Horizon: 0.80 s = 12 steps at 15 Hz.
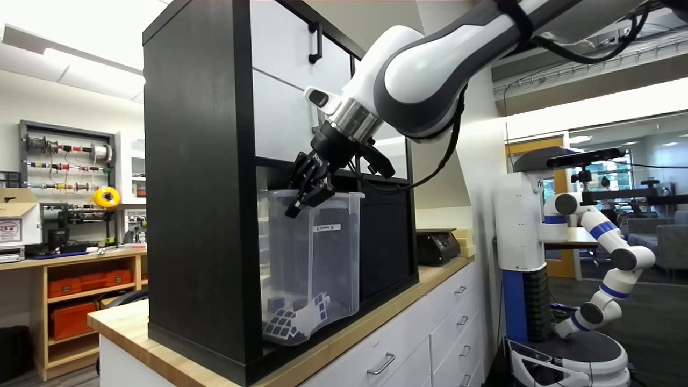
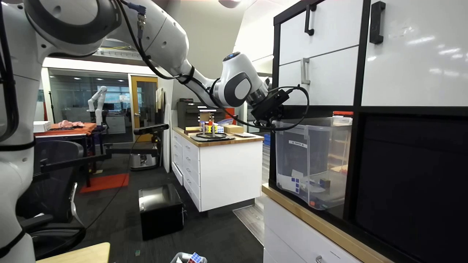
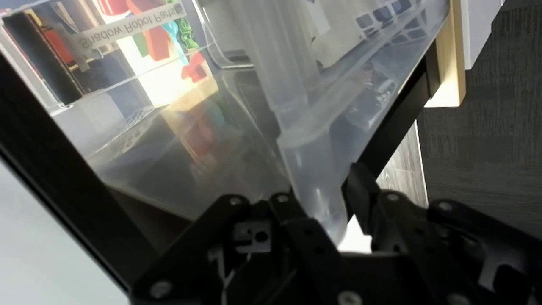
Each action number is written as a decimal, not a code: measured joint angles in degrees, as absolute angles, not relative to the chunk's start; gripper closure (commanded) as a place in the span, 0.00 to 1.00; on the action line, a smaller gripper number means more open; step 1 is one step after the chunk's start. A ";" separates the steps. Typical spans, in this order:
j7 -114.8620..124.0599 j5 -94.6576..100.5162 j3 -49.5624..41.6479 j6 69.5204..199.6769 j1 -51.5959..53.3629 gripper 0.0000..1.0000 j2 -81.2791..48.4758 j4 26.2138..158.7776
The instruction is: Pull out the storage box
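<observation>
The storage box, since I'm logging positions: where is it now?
In both exterior views, the storage box stands in the lower left of the black cabinet, below white doors and left of a dark panel.

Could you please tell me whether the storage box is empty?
The storage box is not empty: white-and-blue pieces show low inside it in both exterior views.

A label (image 3: pixel 131 25) on clear plastic (image 3: pixel 127 59) reads "Shadow Robot Parts"; a box (image 1: pixel 31 227), "37".

black cabinet (image 1: pixel 192 177) on wooden counter (image 1: pixel 122 323) | spools (image 1: pixel 99 152) on rack (image 1: pixel 23 145) | floor (image 2: pixel 113 223): red mat (image 2: pixel 105 182), probably
</observation>
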<state>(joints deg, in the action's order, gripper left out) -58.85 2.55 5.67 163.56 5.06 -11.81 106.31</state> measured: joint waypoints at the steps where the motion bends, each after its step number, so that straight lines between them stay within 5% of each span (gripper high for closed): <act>1: -59.81 1.49 5.90 163.16 4.99 0.99 -11.52 106.67; 12: -65.07 -5.62 6.10 158.98 4.48 0.95 -3.03 115.00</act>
<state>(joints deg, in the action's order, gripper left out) -65.07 -5.62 6.10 158.98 4.48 -3.03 115.00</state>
